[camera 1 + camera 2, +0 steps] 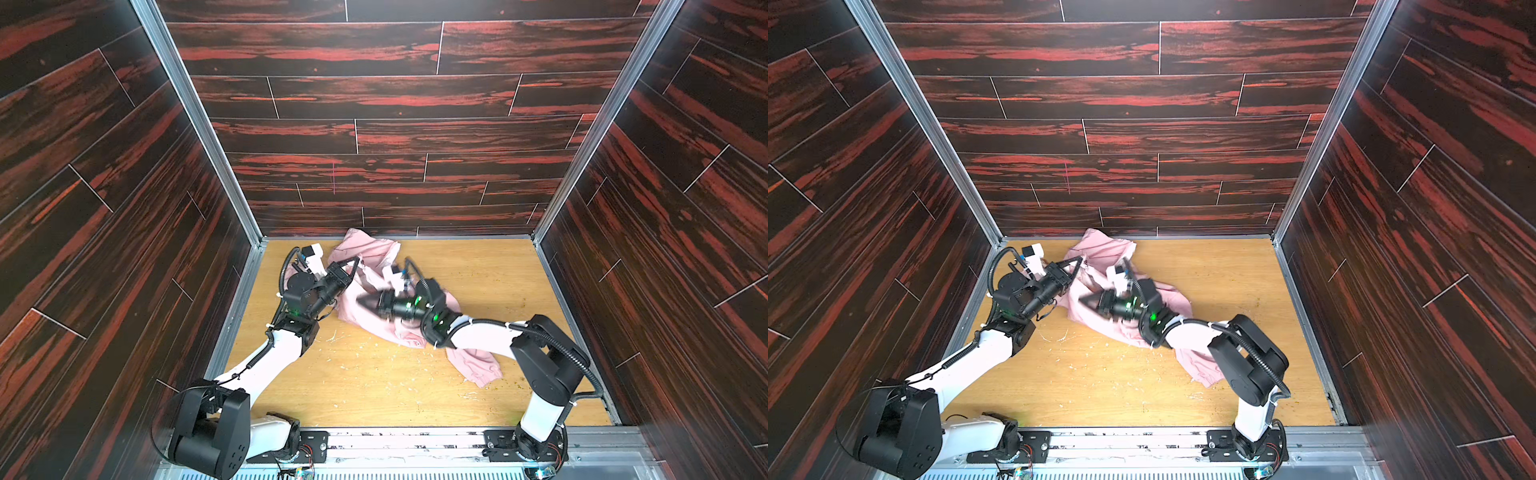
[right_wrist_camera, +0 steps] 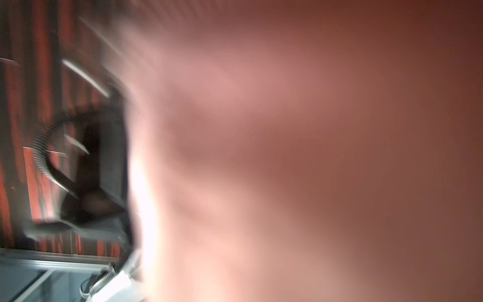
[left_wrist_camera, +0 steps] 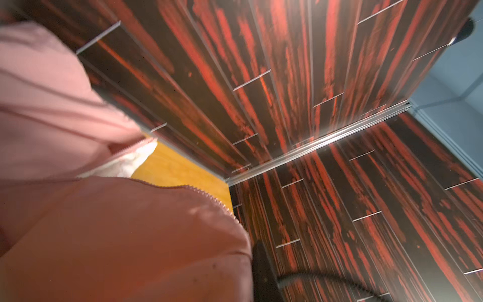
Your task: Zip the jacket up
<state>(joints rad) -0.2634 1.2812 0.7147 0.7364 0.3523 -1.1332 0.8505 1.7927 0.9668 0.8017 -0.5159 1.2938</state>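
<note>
Left gripper pinched shut on the far-left edge of the jacket, crumpled on the table, far middle; right gripper blurred over it, jaws unreadable; risk of zipper teeth slipping free under a fast tug

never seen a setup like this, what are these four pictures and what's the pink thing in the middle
These are two robot arms bolted at the front of a wooden table. Two pictures look down from overhead, nearly alike; the other two come from cameras on each arm's wrist. A crumpled pink jacket lies on the table, its zipper open. The left arm has its jaws shut on the jacket's edge. The right arm reaches over the fabric; its picture is blurred, so whether its jaws grip anything is unclear.
</note>
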